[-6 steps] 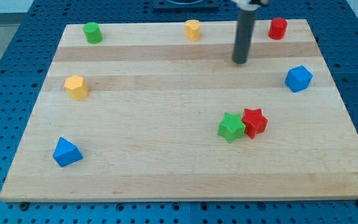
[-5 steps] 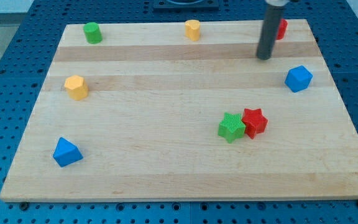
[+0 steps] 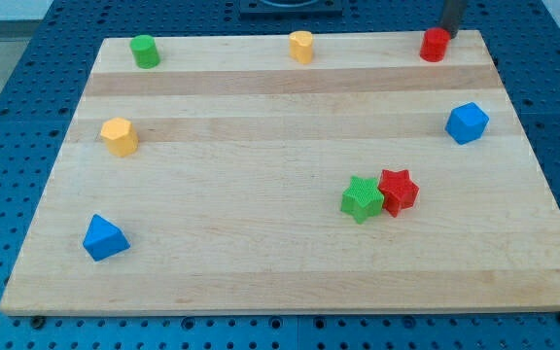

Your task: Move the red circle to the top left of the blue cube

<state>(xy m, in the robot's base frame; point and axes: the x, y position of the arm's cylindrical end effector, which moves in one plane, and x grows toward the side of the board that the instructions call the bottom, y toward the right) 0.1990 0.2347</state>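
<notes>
Just below-left of my tip [image 3: 450, 32]: red circle [image 3: 435, 45].

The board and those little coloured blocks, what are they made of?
The board looks like pale, unvarnished wood: lengthwise planks with visible grain and slightly differing tones. The blocks, such as the red circle and blue cube, look like matte plastic in solid, uniform colours; I can't tell whether they're moulded or printed. My tip looks like dark, smooth plastic or metal.

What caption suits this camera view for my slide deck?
My tip sits just above-right of the red circle at the board's top edge, the blue cube below it.
</notes>
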